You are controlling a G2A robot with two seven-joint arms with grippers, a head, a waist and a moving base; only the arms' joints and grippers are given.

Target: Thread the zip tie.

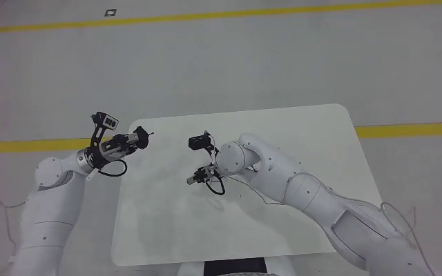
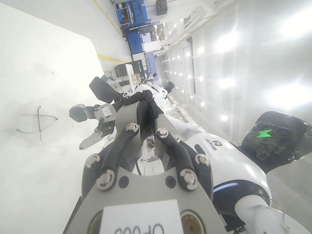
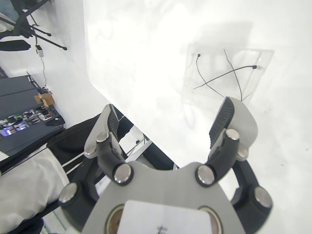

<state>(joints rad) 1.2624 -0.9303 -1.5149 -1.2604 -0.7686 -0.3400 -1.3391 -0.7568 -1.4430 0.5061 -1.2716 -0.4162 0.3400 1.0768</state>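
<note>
The right gripper [image 3: 168, 104] hangs open near a clear tray [image 3: 265, 57] holding three crossed zip ties [image 3: 232, 71]; the left gripper [image 2: 143, 105] is pinched closed.

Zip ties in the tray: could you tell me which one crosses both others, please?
The straightest zip tie; each of the other two crosses only it.

I see a white table [image 1: 290, 207] with rounded corners on a grey floor [image 1: 276, 62]. A far yellow line [image 1: 207, 15] and a near yellow line [image 1: 397, 130] cross that floor. A clear tray [image 3: 265, 60] lies on the table. Blue racks [image 2: 132, 10] stand in the room beyond.
</note>
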